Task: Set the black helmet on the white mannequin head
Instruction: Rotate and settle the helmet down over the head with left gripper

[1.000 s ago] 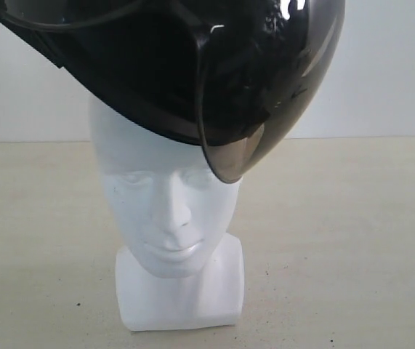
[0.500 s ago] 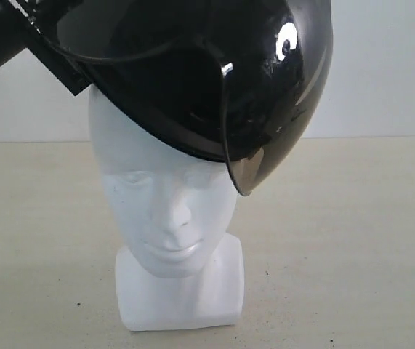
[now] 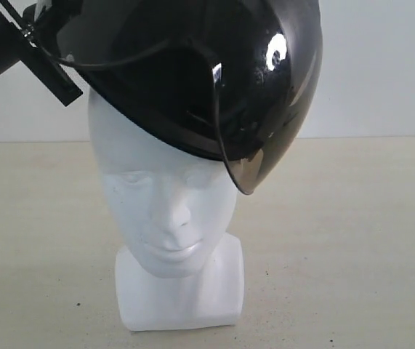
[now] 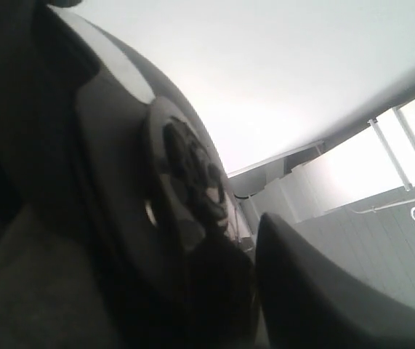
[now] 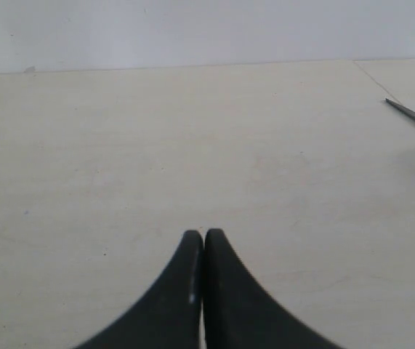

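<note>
The black helmet (image 3: 192, 73) sits tilted on the crown of the white head (image 3: 167, 211). I judge it stiff, glossy, slippery and bulky. The rim is the best hold, and my left fingers (image 3: 51, 69) clamp it there, part open. My right fingers (image 5: 192, 269) are shut and empty over the pale table (image 3: 352, 240), with a blank wall (image 3: 381, 73) behind.

- Exterior view: bright, soft, even light; one small white glare spot on the black helmet (image 3: 275, 52); only faint shadows on the tabletop (image 3: 352, 254).
- Left wrist view: backlit, foreground dark and heavily blurred.
- Right wrist view: evenly lit, sharp.
</note>
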